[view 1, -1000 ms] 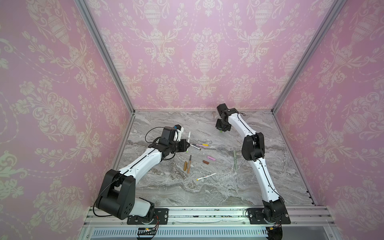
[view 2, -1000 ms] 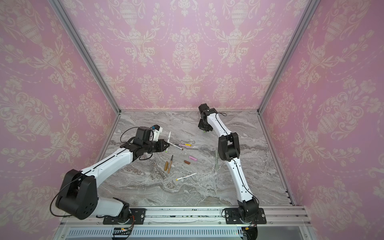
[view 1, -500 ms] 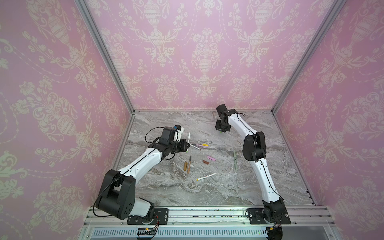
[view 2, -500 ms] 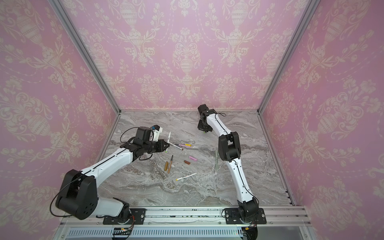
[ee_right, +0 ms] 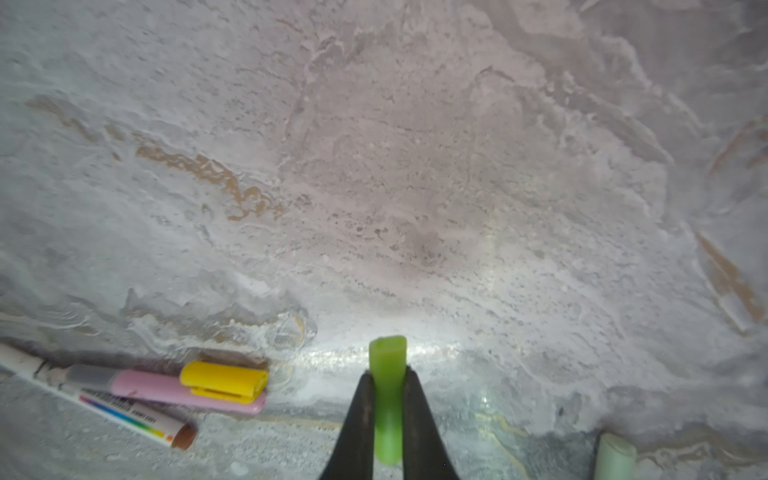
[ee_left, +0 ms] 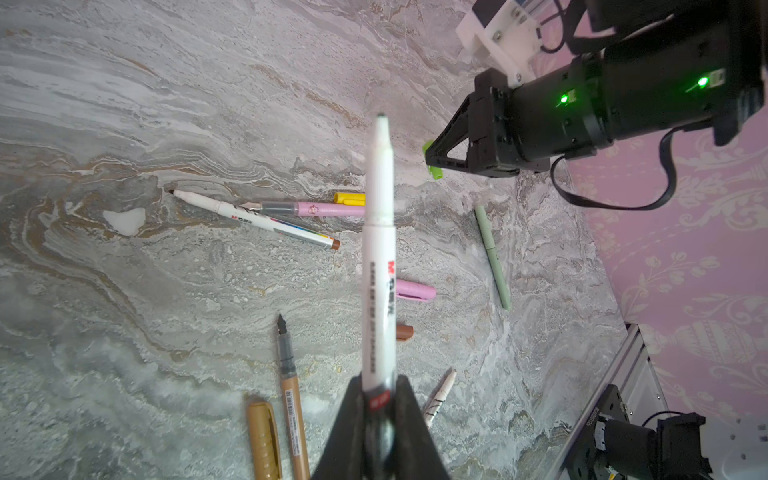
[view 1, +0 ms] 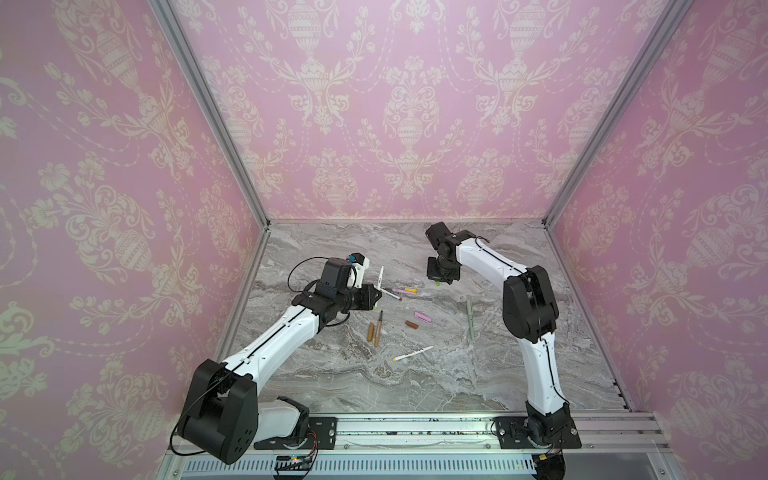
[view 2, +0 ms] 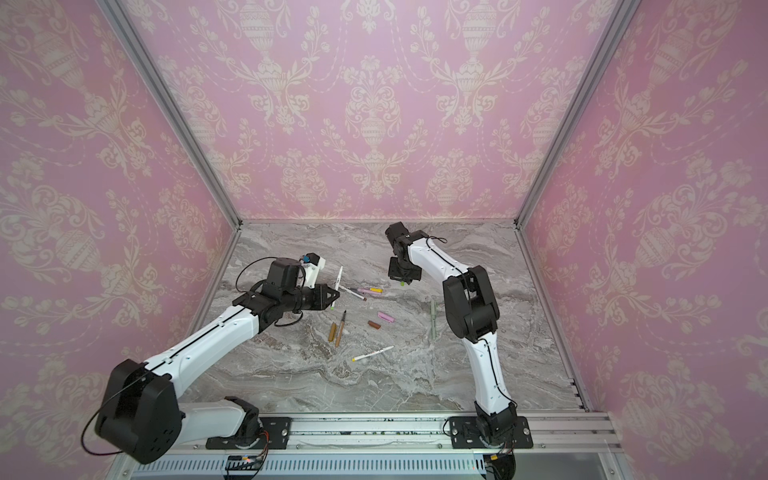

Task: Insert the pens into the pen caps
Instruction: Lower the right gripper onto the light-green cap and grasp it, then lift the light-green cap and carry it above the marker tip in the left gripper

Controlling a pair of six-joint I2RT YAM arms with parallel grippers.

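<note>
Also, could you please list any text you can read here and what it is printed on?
"M", red, on the white pen in the left gripper; the grey characters and fine black print beside it are too blurred.
Print on the brown-ended pen on the table: too small to read.

Six pens [ee_left: 378,266]; six pen caps [ee_right: 224,381]

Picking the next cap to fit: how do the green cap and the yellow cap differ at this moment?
The green cap is clamped in the shut right gripper, off the table; the yellow cap lies loose on the table. No pen touches the green cap; the yellow cap rests against the pink pen. Both are short plastic tubes, and neither is on a pen.
</note>
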